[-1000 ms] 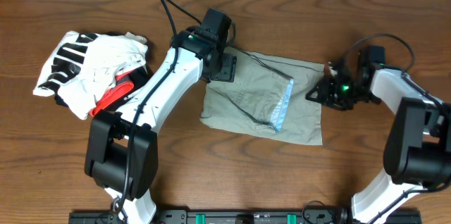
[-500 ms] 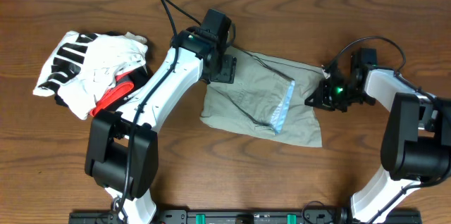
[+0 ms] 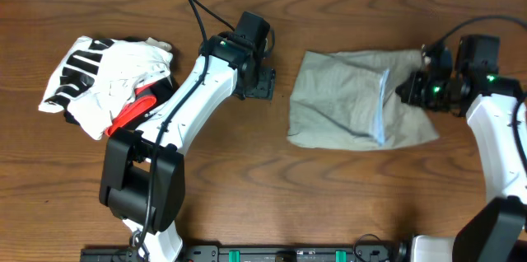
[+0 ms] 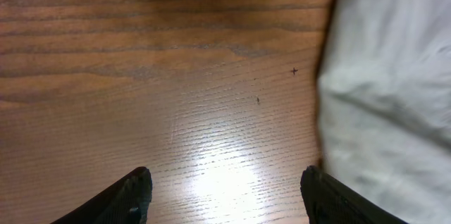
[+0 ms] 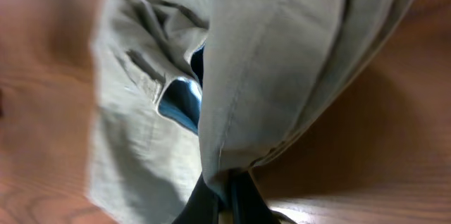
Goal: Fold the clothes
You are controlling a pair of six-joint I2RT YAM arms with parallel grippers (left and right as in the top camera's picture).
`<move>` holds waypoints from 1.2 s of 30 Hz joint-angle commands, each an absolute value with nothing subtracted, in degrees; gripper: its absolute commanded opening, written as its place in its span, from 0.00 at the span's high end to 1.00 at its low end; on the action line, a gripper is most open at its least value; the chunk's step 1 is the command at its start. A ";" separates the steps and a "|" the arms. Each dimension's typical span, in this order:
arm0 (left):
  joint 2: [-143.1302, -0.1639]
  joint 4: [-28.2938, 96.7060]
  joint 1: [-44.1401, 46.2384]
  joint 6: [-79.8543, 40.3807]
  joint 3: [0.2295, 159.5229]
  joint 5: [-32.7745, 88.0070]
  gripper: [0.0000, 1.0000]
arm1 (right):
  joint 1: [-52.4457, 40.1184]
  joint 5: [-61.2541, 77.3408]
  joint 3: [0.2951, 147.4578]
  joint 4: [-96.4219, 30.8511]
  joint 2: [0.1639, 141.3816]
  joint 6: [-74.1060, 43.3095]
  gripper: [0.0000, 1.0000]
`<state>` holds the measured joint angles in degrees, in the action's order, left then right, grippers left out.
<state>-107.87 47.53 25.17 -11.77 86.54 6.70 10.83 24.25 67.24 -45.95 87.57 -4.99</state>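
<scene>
Khaki shorts (image 3: 338, 105) pinched in closed right fingers (image 5: 243, 201), left fingers (image 4: 132, 194) apart, empty

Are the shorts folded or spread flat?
Partly folded: the shorts lie loosely doubled and rumpled, blue lining exposed, one edge pinched in the shut right gripper.

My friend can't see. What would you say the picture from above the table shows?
The right claw pinches the right edge of crumpled khaki shorts on a wooden table. The left claw hangs open over bare wood beside them, and a white bundle with black stripes and red trim lies at the far left.
</scene>
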 commanded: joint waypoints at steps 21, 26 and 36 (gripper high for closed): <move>-108.03 44.64 25.04 -21.37 86.85 18.11 0.32 | -10.11 21.39 70.61 -38.37 99.39 -20.49 0.99; -108.73 39.59 25.04 -31.68 84.60 19.05 0.47 | -8.05 20.75 70.87 -40.05 96.57 -19.62 0.99; -113.84 23.18 25.08 -44.29 77.25 27.46 0.69 | -4.69 18.59 70.94 -44.86 89.76 -15.77 0.99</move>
<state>-111.61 25.39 25.21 -39.88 79.26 23.70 -5.58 19.88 69.71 -44.73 92.25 -17.82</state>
